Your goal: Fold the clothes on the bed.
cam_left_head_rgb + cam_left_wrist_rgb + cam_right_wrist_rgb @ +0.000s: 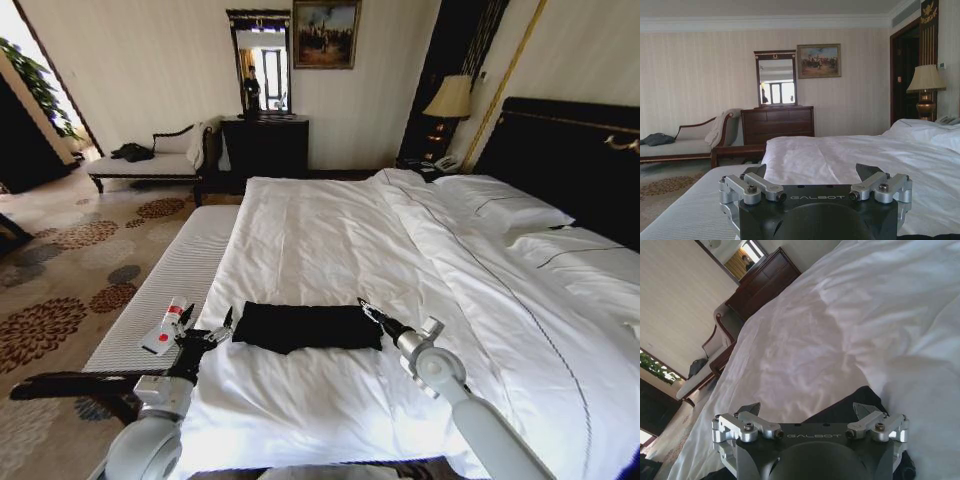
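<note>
**Folded black T-shirt lies crosswise near the foot of the bed, a gripper at each end**

Both arms reach forward from the lower edge of the head view. The left gripper (222,327) sits at the left end of the black T-shirt (308,326), above the seam where the white duvet meets the striped bench (165,290); its forearm rises from the lower left, with a red-and-white object on the bench beside it. In the left wrist view its fingers (754,172) stand wide apart with nothing between them, pointing level across the bed (850,160) toward the dresser (777,125) and mirror on the far wall.

The right gripper (367,307) comes in from the lower right, the arm angled up and inward, its tip at the T-shirt's right end. In the right wrist view the fingers (863,409) are likewise spread, empty, and tilted down over the dark cloth (845,410) and the duvet beyond.

The T-shirt is a compact dark rectangle on the white duvet near the foot of the bed, on the bench side. Its long axis runs left to right across the bed, between the two grippers. No lettering is visible on it, and sleeves and neck cannot be made out. The left gripper does not touch the cloth; whether the right one does cannot be told. The right wrist's own body hides most of the shirt.
</note>
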Available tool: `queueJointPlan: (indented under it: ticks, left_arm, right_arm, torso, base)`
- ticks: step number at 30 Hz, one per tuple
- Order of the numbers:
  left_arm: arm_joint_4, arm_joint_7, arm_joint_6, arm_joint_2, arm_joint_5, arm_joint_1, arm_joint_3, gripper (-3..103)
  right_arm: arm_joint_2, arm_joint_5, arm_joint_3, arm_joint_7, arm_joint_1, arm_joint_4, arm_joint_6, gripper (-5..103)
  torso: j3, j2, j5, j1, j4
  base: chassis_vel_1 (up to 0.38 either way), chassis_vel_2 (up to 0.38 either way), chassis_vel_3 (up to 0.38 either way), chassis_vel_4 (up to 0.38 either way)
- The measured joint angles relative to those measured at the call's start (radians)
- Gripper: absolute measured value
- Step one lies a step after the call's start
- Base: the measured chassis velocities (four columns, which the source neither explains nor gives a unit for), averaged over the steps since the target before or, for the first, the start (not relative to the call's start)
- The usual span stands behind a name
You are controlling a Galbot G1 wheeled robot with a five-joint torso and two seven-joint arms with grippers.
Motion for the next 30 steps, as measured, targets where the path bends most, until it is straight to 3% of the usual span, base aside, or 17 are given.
queueJointPlan:
  ticks: [13,30]
  left_arm:
    - [-0.002,-0.001,0.005,0.001,-0.002,0.0,0.001,100]
    - [-0.002,-0.002,0.007,0.001,-0.003,0.0,0.001,100]
  right_arm:
    - [0.023,0.011,0.159,-0.09,-0.085,-0.063,-0.145,100]
    - [0.091,0.014,0.105,-0.128,-0.034,-0.172,-0.163,100]
  torso:
    - [0.0,0.0,-0.0001,0.0,-0.0002]
    - [0.0,0.0,-0.0003,0.0,-0.0002]
  base:
    - [0.0,0.0,0.0,0.0]
    - [0.0,0.0,0.0,0.0]
